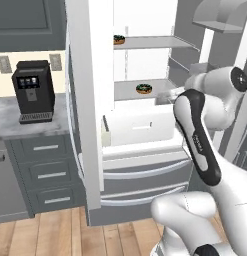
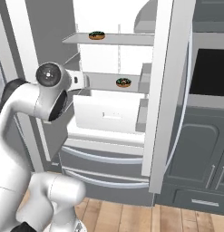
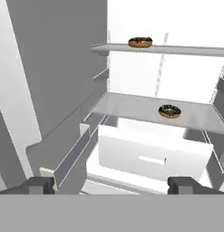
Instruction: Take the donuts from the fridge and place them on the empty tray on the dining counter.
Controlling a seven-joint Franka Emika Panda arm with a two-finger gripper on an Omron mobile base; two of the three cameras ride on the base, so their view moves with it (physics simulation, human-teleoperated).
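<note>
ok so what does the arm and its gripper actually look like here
The arm is glossy white with rounded, bulbous links. A dark, nearly black band with faint small lettering runs along one link, and its joints end in round dark caps with grey centres, as on the wrist in the right base view. No loose cables show. The gripper has two small, blocky dark grey finger tips.

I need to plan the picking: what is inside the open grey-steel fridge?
Inside the tall grey-steel fridge: one chocolate-iced ring donut on the upper shelf, another donut on the lower shelf, and a closed white drawer below. The drawer's contents are hidden.
</note>
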